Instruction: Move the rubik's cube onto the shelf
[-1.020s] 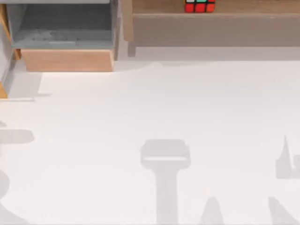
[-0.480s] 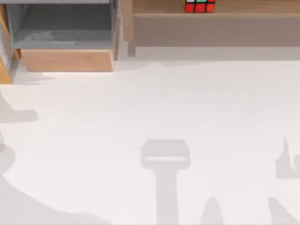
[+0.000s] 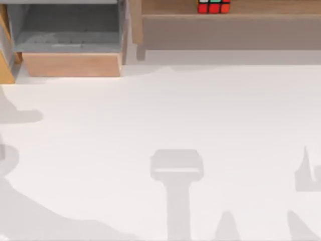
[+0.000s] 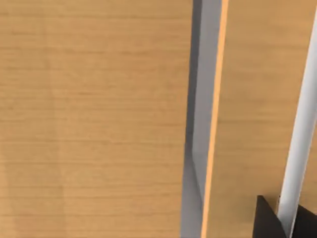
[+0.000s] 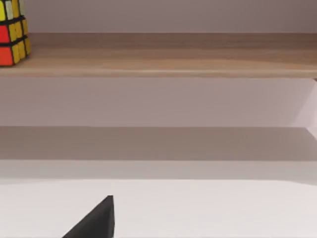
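Observation:
The rubik's cube (image 3: 214, 6), with red, green and white stickers, rests on the plank top of the long wooden shelf (image 3: 271, 8) at the back of the table. In the right wrist view the rubik's cube (image 5: 13, 32) stands on the shelf plank (image 5: 168, 55), well beyond a dark tip of my right gripper (image 5: 96, 222). Nothing is held there. A dark corner of my left gripper (image 4: 270, 222) sits close against a light-brown wooden panel (image 4: 94, 119).
A shorter wooden box (image 3: 72, 64) with a grey interior stands at the back left, next to the shelf's side post (image 3: 135, 25). The shelf's shaded recess (image 3: 225, 32) lies under the plank. Arm shadows fall across the white table (image 3: 160, 110).
The shadow at the table's left edge has shifted toward the back and spread along the front left. The rubik's cube has stayed on the shelf.

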You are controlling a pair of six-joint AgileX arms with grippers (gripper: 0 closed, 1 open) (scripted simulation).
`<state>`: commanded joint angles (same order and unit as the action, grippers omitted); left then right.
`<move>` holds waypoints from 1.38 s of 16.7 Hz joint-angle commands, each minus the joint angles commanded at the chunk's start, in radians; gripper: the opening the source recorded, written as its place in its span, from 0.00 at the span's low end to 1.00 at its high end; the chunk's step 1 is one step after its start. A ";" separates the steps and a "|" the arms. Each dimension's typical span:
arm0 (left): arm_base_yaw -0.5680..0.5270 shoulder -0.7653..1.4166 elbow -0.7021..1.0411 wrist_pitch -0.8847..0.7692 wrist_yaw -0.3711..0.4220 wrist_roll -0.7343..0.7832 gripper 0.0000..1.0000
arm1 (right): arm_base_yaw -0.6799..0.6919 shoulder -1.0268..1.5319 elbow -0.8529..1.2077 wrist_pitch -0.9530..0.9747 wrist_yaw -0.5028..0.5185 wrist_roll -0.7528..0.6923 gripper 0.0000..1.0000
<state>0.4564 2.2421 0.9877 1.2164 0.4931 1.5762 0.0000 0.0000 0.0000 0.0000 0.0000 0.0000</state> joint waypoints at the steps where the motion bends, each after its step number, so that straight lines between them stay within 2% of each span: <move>1: -0.006 0.013 0.024 -0.012 -0.005 0.001 0.00 | 0.000 0.000 0.000 0.000 0.000 0.000 1.00; 7: -0.057 0.108 0.242 -0.124 -0.055 -0.003 0.00 | 0.000 0.000 0.000 0.000 0.000 0.000 1.00; 12: -0.065 0.119 0.265 -0.141 -0.063 -0.005 0.00 | 0.000 0.000 0.000 0.000 0.000 0.000 1.00; 23: -0.065 0.119 0.265 -0.141 -0.063 -0.005 0.83 | 0.000 0.000 0.000 0.000 0.000 0.000 1.00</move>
<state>0.3918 2.3609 1.2529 1.0757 0.4302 1.5708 0.0000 0.0000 0.0000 0.0000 0.0000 0.0000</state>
